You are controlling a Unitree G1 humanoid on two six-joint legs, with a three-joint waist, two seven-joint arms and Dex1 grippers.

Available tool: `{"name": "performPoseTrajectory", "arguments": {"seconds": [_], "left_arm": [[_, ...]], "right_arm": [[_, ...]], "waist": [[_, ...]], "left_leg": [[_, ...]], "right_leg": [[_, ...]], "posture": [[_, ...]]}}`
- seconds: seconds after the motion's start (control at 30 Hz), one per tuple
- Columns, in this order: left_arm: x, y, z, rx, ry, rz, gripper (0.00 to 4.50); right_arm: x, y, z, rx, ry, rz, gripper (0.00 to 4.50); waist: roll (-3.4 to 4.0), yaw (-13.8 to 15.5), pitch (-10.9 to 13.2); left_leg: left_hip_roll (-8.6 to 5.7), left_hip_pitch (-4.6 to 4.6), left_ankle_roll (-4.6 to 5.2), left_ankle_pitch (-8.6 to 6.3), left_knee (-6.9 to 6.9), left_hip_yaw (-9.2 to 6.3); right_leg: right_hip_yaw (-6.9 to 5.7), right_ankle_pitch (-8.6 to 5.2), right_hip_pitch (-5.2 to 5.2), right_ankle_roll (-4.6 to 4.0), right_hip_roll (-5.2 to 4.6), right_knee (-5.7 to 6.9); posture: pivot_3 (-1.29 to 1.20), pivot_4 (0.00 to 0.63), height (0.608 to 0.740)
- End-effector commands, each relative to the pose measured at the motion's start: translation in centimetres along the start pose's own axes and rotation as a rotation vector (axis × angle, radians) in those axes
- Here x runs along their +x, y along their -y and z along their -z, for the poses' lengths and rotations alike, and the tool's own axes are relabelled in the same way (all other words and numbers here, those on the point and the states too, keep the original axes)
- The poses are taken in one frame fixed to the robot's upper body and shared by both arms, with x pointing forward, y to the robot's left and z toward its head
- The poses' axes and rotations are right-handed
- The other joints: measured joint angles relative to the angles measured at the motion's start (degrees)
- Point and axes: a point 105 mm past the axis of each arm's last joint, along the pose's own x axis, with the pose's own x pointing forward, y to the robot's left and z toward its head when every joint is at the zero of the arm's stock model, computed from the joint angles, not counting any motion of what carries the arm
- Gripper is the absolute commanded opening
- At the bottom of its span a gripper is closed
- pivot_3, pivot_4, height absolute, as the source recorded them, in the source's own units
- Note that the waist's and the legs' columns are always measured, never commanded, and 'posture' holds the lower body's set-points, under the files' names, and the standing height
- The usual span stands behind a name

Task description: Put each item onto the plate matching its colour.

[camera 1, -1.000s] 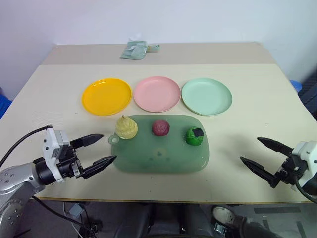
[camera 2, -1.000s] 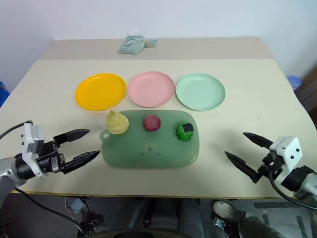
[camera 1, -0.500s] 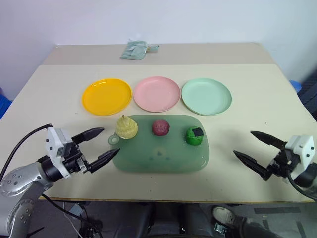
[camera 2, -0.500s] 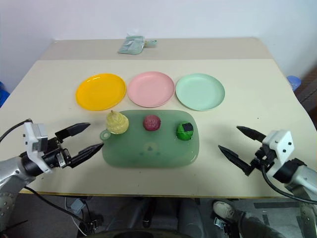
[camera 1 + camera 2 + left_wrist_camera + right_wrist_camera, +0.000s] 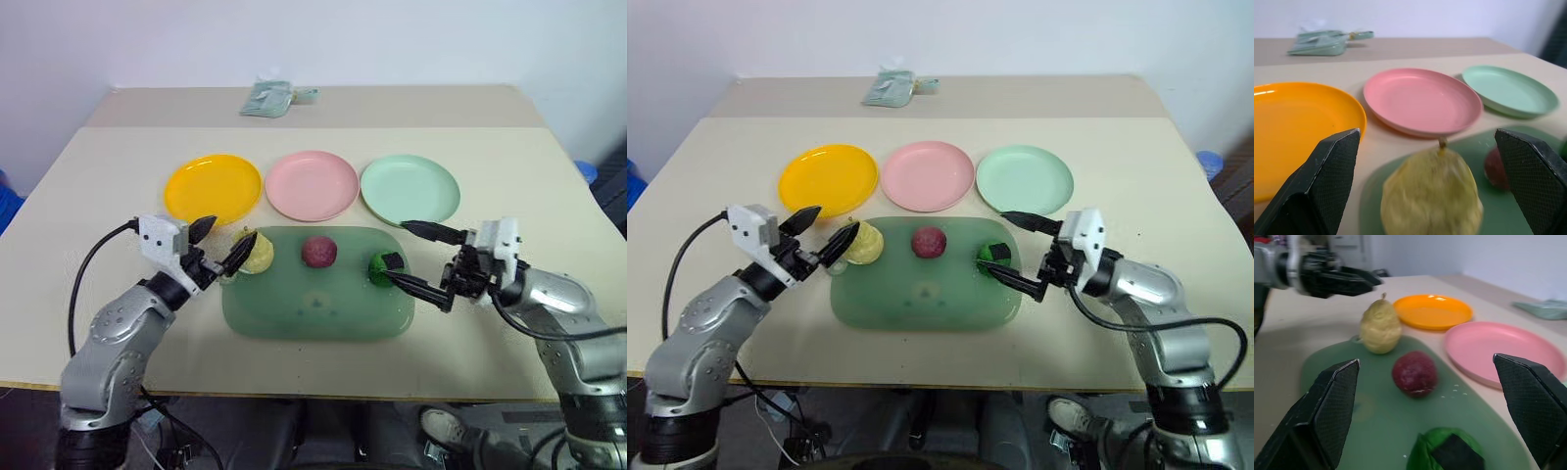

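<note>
On the translucent green tray (image 5: pixel 313 308) lie a pale yellow pear (image 5: pixel 257 257), a maroon ball (image 5: pixel 317 252) and a green ball (image 5: pixel 378 265) with a black patch. Behind the tray stand an orange-yellow plate (image 5: pixel 213 189), a pink plate (image 5: pixel 312 184) and a mint green plate (image 5: pixel 409 189), with nothing on them. My left gripper (image 5: pixel 234 227) is open at the pear's left side; in the left wrist view the pear (image 5: pixel 1431 193) sits between its fingers. My right gripper (image 5: pixel 392 249) is open, its fingers flanking the green ball (image 5: pixel 1447 450) from the right.
A pale green packet (image 5: pixel 266 98) lies at the table's far edge. Bare tabletop runs left and right of the tray. The tray's small handle loop sits by the pear, under my left gripper's fingers.
Both arms have swung inward and forward from the table's front corners to the tray. The left gripper now reaches the pear, the right the green ball. Both stay open.
</note>
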Motion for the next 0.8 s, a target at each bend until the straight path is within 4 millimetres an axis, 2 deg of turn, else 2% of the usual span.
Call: {"name": "performPoseTrajectory", "arguments": {"seconds": [0.03,0.43,0.5,0.6,0.63,0.7,0.8], "left_arm": [[0.4,0.1,-0.2,0.042,0.006,-0.036,4.5],[0.8,-0.7,2.9,0.107,-0.139,-0.111,4.5],[1.0,-0.4,3.1,0.098,-0.144,-0.098,3.95],[1.3,-0.2,3.2,0.096,-0.144,-0.101,2.72],[1.3,-0.3,3.2,0.104,-0.147,-0.103,2.48],[1.3,-0.6,3.1,0.111,-0.139,-0.119,2.48],[1.9,-2.3,1.9,0.085,-0.081,-0.215,2.48]], "right_arm": [[0.8,0.1,-1.1,-0.02,0.011,-0.058,4.47],[1.7,0.8,-2.0,-0.055,0.0,-0.091,4.47],[1.8,0.9,-2.1,-0.06,0.001,-0.087,4.5],[1.7,1.0,-2.1,-0.067,0.0,-0.081,4.5],[1.7,1.0,-2.2,-0.068,0.001,-0.077,4.5],[1.7,1.0,-2.2,-0.072,0.002,-0.069,4.5],[1.6,1.2,-2.2,-0.078,0.005,-0.054,4.5]], "waist": [[0.0,-0.05,0.0],[0.0,0.07,0.0],[0.0,0.03,0.0],[0.0,0.05,0.0],[0.0,0.06,0.0],[0.0,0.05,0.0],[0.0,0.09,0.0]], "left_leg": [[0.0,0.0,0.0,0.0,0.01,0.01],[0.01,-0.01,0.01,-0.01,0.11,0.01],[0.01,-0.01,0.01,-0.01,0.14,0.02],[0.01,-0.01,0.02,-0.02,0.17,0.02],[0.01,-0.01,0.06,-0.04,0.19,0.01],[0.01,-0.01,0.07,-0.04,0.21,0.02],[0.01,-0.01,0.07,-0.04,0.25,0.02]], "right_leg": [[0.02,0.01,0.0,0.0,0.02,0.01],[0.04,0.05,0.0,0.02,0.03,0.06],[0.04,0.07,0.0,0.02,0.03,0.09],[0.05,0.1,0.0,0.01,0.05,0.11],[0.05,0.1,0.0,0.01,0.05,0.13],[0.05,0.11,0.0,0.01,0.05,0.15],[0.06,0.13,0.0,0.01,0.06,0.18]], "posture": [[0.0,0.15,0.74],[0.0,0.15,0.74],[0.0,0.15,0.74],[0.0,0.15,0.74],[0.0,0.15,0.74],[0.0,0.15,0.74],[0.0,0.15,0.74]]}}
